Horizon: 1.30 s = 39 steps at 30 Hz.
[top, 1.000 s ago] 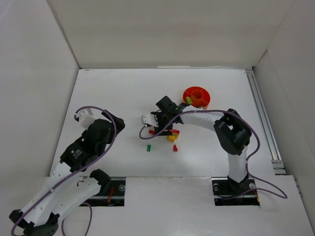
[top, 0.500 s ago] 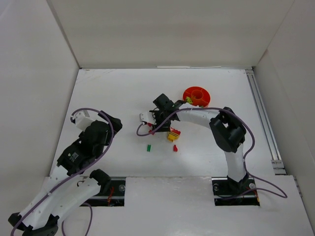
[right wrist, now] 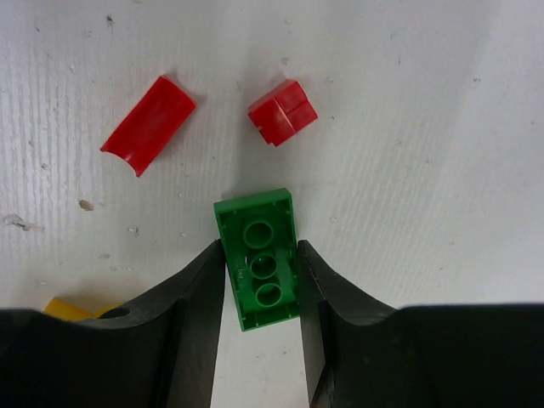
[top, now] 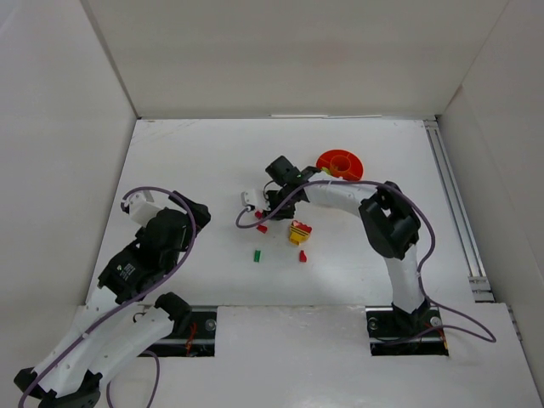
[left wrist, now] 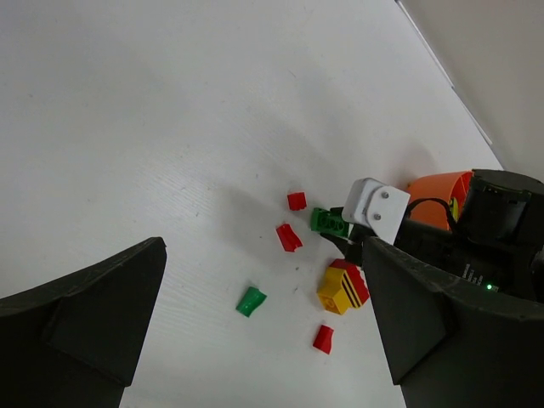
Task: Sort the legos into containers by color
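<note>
A green lego [right wrist: 259, 259] lies underside up on the white table, and my right gripper [right wrist: 259, 248] is shut on it, with both fingers pressed against its long sides. Two red legos [right wrist: 149, 125] [right wrist: 282, 111] lie just beyond it. In the left wrist view the green lego [left wrist: 328, 222] shows under the right gripper, with a yellow-and-red block [left wrist: 343, 286], a small green piece [left wrist: 250, 301] and a red piece [left wrist: 323, 338] nearby. The orange bowl [top: 339, 166] stands behind the right gripper [top: 270, 206]. My left gripper [left wrist: 263, 340] hangs open, well left of the legos.
White walls close in the table on the left, back and right. A metal rail [top: 455, 204] runs along the right edge. The right arm's purple cable [top: 246, 223] loops down beside the red legos.
My right gripper has shifted left and towards the back and has closed from wide open onto the green lego. The left arm drew back slightly, then stayed still.
</note>
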### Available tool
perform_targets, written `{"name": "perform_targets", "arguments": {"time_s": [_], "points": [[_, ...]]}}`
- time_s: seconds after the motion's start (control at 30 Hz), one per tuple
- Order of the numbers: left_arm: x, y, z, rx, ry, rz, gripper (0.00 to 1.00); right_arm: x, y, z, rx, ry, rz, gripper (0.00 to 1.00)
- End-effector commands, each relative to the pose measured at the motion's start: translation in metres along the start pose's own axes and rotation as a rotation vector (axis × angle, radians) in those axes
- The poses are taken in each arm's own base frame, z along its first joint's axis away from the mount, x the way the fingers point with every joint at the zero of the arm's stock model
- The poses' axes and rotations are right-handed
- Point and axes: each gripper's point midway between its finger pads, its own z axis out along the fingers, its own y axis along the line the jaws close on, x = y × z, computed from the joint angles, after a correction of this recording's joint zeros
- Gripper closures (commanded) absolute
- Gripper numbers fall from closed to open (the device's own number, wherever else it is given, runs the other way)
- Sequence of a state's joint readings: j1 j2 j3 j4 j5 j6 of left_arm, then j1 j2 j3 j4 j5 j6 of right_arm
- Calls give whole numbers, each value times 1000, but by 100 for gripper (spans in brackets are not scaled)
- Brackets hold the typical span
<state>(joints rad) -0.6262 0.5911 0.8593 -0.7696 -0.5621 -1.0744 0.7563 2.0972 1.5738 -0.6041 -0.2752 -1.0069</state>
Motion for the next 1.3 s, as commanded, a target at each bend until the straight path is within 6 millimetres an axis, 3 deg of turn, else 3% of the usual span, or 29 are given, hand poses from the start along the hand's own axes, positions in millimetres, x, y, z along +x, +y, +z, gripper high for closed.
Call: {"name": "perform_targets", "arguments": {"time_s": [0.0, 0.13, 0.2, 0.23, 0.27, 0.4, 0.47, 0.5, 0.63, 0.7, 0.73, 0.77, 0.93, 1.03, 1.27], "points": [[-16, -10, -7, 28, -45, -30, 0, 2, -7, -10, -26, -57, 36, 81], [-17, -11, -7, 35, -48, -26, 0, -12, -30, -46, 42, -234, 97, 81], [-13, -8, -3, 20, -41, -5, 0, -24, -31, -62, 38, -347, 108, 82], [-14, -11, -3, 29, -46, -12, 0, -16, -30, -67, 44, -367, 140, 82], [-12, -10, -1, 21, -42, 4, 0, -27, -40, -88, 101, -423, 144, 82], [-12, -19, 0, 51, -36, 2, 0, -26, -52, -134, 254, -530, 249, 78], [-8, -22, 4, 57, -26, 11, 0, -13, -51, -145, 311, -522, 320, 78], [-6, -21, 6, 48, -22, 30, 0, -15, -55, -166, 370, -544, 362, 78], [5, -28, 16, 53, 13, 64, 0, 2, -55, -201, 552, -510, 498, 78], [6, -36, 19, 71, 17, 55, 0, 34, -60, -215, 722, -429, 641, 78], [10, -38, 22, 71, 31, 70, 0, 37, -62, -232, 800, -451, 694, 78], [14, -43, 22, 86, 50, 68, 0, 55, -65, -242, 906, -405, 760, 78], [30, -49, 34, 94, 101, 128, 0, 103, -50, -250, 1131, -379, 1034, 78], [38, -51, 39, 87, 128, 139, 0, 105, -53, -256, 1195, -468, 1111, 79], [50, -54, 46, 86, 169, 160, 0, 115, -70, -242, 1287, -539, 1147, 79]]}}
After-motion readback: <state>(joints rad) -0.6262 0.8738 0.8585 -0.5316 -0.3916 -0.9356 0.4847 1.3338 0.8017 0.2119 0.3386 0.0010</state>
